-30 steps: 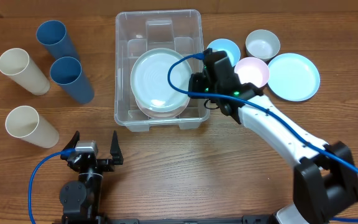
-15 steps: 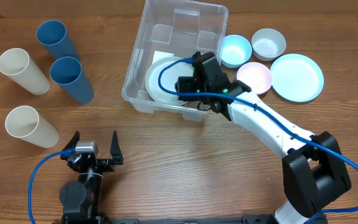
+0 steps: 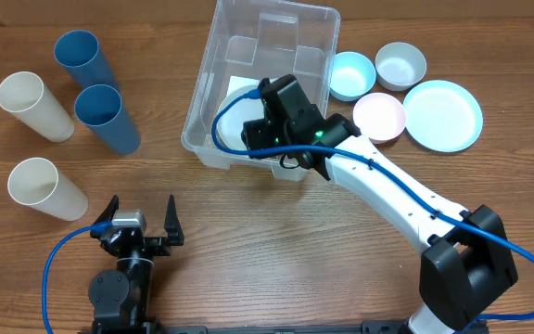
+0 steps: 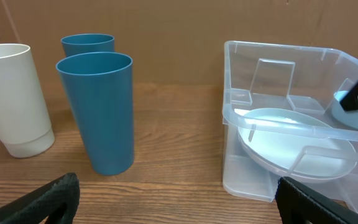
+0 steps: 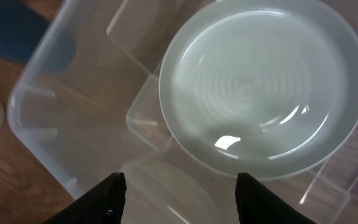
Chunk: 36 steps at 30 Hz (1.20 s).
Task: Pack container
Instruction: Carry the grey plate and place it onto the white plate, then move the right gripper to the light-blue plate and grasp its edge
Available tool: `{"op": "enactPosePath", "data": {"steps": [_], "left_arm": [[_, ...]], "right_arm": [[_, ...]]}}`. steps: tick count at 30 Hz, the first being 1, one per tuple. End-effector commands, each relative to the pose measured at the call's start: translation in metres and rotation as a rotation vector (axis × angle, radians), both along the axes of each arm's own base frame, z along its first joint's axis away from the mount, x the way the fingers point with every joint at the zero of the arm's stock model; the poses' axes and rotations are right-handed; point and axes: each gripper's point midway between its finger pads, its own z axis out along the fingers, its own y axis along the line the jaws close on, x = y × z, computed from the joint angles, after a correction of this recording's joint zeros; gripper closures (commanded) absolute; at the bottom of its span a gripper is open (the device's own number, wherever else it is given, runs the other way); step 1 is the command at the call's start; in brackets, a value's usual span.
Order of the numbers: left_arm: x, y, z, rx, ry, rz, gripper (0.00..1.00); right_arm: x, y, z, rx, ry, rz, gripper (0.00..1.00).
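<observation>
The right gripper (image 3: 265,130), fingers spread and holding nothing, hangs just over the pale plate (image 5: 263,81) lying in the container (image 3: 248,42) at the table's twelve o'clock; parted, I'd say, because the plate is delivered, with the bowls (image 3: 352,76) waiting at its three o'clock

Wooden table (image 3: 276,241) with clear container (image 3: 248,42), blue cups (image 3: 107,119), cream cups (image 3: 33,106), bowls (image 3: 352,76), plate (image 3: 443,113).

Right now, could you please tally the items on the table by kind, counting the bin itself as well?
Cups: 4 (two blue cups, two cream cups)
Bowls: 3 (pale blue bowl, white bowl, pink bowl)
Plates: 2 (pale blue plate, pale plate inside the container)
Container: 1
Total: 10
</observation>
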Motion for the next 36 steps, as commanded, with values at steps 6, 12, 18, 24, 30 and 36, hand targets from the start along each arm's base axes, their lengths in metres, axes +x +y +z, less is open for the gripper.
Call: {"op": "enactPosePath", "data": {"steps": [6,12,18,24,30,36], "left_arm": [[0.000,0.002,0.000,0.023,-0.005,0.006,0.00],[0.000,0.002,0.000,0.023,-0.005,0.006,0.00],[0.000,0.002,0.000,0.023,-0.005,0.006,0.00],[0.000,0.002,0.000,0.023,-0.006,0.006,0.00],[0.000,0.002,0.000,0.023,-0.006,0.006,0.00],[0.000,0.002,0.000,0.023,-0.006,0.006,0.00]], "right_arm": [[-0.018,-0.001,-0.005,-0.086,0.000,0.173,0.43],[-0.041,-0.007,-0.016,-0.118,0.080,0.261,0.45],[-0.049,-0.012,-0.018,-0.157,0.082,0.328,0.45],[0.037,-0.025,0.086,-0.062,-0.150,-0.028,0.40],[0.098,-0.167,0.082,-0.083,-0.108,-0.620,0.38],[0.122,-0.214,0.023,-0.157,-0.007,-0.715,0.36]]}}
